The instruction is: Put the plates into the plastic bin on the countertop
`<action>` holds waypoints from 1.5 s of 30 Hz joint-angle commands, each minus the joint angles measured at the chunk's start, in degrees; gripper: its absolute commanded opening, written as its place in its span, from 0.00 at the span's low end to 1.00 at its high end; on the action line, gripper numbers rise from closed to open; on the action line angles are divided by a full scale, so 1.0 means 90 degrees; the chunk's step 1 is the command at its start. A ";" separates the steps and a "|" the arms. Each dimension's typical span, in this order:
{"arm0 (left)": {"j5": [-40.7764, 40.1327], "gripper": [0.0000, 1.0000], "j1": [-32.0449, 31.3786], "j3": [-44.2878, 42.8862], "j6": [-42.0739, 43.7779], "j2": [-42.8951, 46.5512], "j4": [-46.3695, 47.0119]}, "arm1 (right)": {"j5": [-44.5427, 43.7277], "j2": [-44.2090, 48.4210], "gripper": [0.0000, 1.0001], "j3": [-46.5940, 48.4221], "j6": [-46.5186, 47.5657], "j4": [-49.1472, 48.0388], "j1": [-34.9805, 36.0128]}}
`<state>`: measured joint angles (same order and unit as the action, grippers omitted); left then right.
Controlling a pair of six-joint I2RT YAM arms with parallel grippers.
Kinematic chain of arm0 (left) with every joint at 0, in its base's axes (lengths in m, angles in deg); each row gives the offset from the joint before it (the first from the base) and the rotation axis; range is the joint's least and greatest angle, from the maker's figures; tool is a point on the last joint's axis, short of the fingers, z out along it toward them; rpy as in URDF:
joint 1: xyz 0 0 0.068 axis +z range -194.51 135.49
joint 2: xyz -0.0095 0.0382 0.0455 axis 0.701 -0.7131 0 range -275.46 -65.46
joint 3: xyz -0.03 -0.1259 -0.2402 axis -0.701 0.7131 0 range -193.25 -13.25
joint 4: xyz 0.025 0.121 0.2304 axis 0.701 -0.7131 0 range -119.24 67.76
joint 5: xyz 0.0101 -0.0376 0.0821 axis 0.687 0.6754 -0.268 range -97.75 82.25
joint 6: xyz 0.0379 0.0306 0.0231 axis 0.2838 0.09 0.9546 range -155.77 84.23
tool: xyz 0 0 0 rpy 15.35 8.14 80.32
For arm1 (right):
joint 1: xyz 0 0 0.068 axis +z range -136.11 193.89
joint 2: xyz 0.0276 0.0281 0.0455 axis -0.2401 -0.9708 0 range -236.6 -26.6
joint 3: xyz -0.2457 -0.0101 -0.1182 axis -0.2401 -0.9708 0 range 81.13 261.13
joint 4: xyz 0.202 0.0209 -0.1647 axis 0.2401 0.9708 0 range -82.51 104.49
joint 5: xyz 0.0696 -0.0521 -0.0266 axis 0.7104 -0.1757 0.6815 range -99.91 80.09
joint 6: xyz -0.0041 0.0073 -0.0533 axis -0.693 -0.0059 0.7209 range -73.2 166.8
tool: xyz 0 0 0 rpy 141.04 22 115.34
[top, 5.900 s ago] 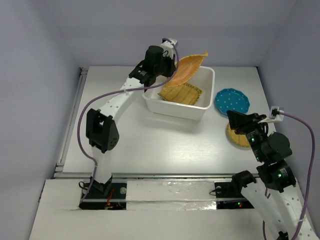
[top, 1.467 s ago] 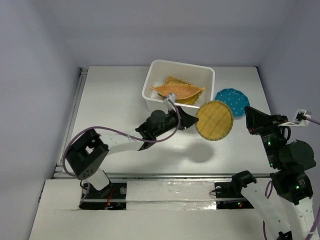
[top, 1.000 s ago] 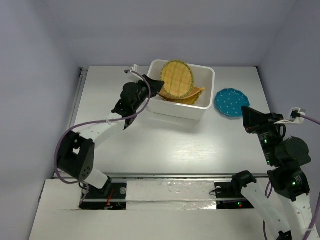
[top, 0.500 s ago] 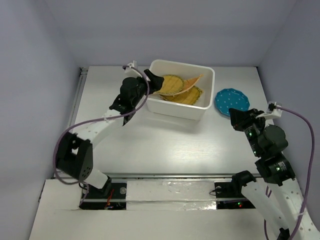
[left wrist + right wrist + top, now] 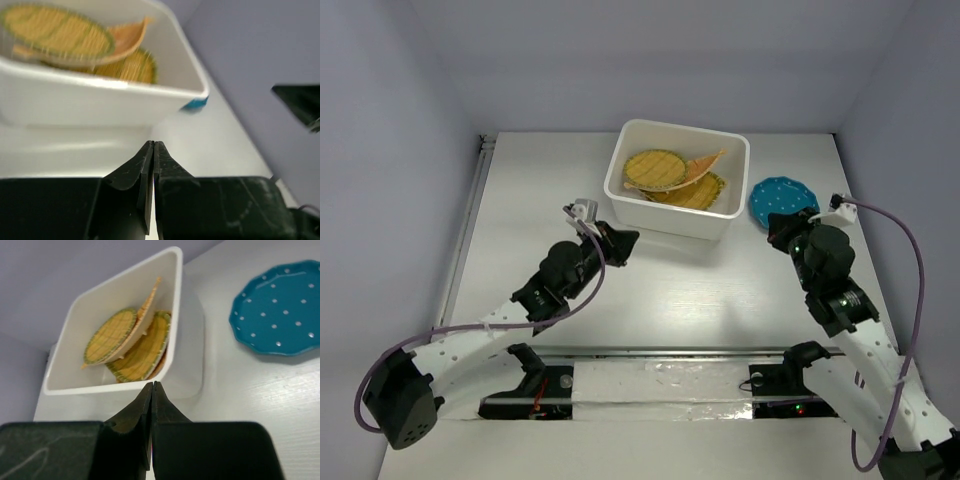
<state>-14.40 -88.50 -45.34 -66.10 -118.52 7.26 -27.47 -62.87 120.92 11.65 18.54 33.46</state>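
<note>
The white plastic bin (image 5: pixel 670 221) stands at the back middle of the white countertop (image 5: pixel 535 195). Several wicker plates lie in it: a round one (image 5: pixel 654 170) on top at the left, a leaf-shaped one (image 5: pixel 706 163) tilted beside it, others (image 5: pixel 698 193) beneath. The teal dotted plate (image 5: pixel 785 202) lies on the countertop right of the bin. My left gripper (image 5: pixel 623 240) is shut and empty, just in front of the bin's front left wall (image 5: pixel 75 105). My right gripper (image 5: pixel 774 229) is shut and empty, at the teal plate's (image 5: pixel 280 315) near left edge.
A metal rail (image 5: pixel 468 235) runs along the countertop's left edge. Grey walls close in the back and both sides. The right wrist view shows the bin's rim (image 5: pixel 176 290) and the stacked wicker plates (image 5: pixel 142 352) inside.
My left gripper has pulled back from the bin toward the near side and lowered. The round wicker plate has settled at a tilt in the bin. My right gripper has lowered and shut.
</note>
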 commanded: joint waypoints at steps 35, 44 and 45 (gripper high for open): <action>0.0105 0.02 -0.0357 0.0959 0.0567 0.2526 -0.0650 | 0.1512 -0.6204 0.50 0.1828 -0.1669 -0.0028 -0.4216; -0.0032 0.02 -0.0357 0.1008 0.0567 0.2712 -0.0680 | 0.1092 -0.6283 0.40 0.2005 -0.2245 0.1047 -0.4216; -0.0032 0.02 -0.0357 0.1017 0.0557 0.2731 -0.0680 | 0.1082 -0.6282 0.40 0.2005 -0.2285 0.1067 -0.4216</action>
<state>-14.31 -91.38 -36.45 -60.92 -95.11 -0.81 -15.67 -120.05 137.82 -6.25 24.68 -4.15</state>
